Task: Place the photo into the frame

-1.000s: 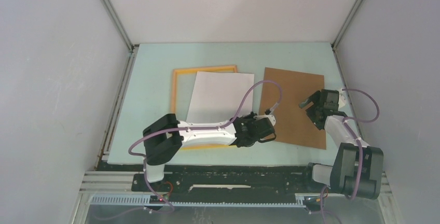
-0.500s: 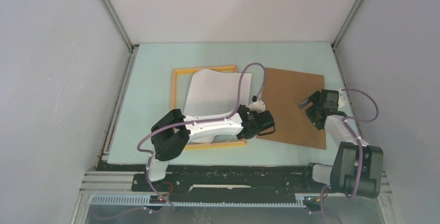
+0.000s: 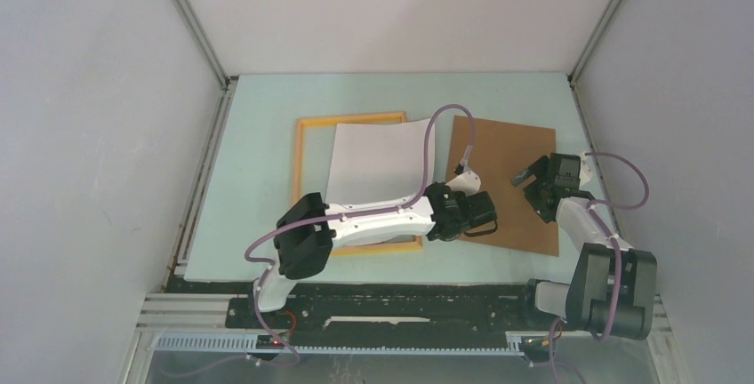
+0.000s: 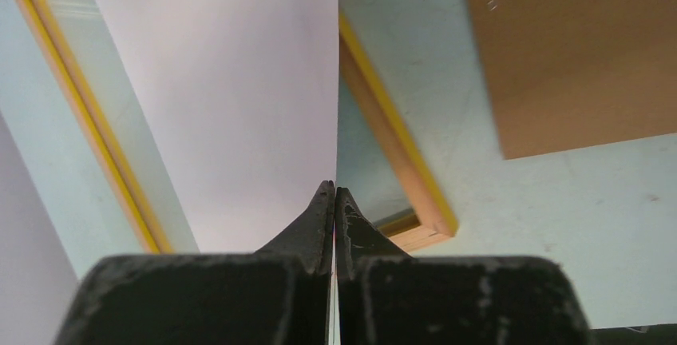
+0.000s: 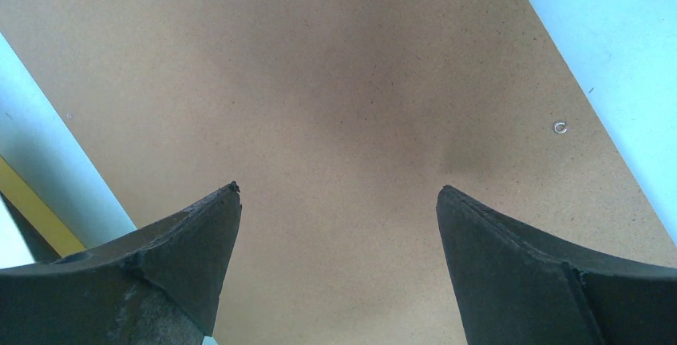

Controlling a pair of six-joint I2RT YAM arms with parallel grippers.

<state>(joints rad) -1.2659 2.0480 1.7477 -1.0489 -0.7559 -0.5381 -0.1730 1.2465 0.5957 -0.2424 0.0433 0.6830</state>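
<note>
The photo [image 3: 378,166] shows its plain white back and lies askew over the orange-yellow frame [image 3: 302,164], its right side past the frame's right rail. My left gripper [image 3: 437,209] is shut on the photo's near right edge. In the left wrist view the closed gripper [image 4: 334,189] pinches the sheet [image 4: 223,97] edge-on, raised above the frame's right rail [image 4: 399,161]. My right gripper [image 3: 530,184] hangs open over the brown board, holding nothing; the right wrist view shows the same gripper [image 5: 339,193] with only board under it.
A brown fibreboard sheet [image 3: 507,180] lies right of the frame on the pale green mat [image 3: 258,108]. A small metal ring [image 5: 560,128] sits on that board [image 5: 343,81]. Grey walls close in both sides and the back.
My left arm has swung right with the photo's edge in its grip. The sheet bulged up half a second ago and now lies flatter. The right arm has not moved.
</note>
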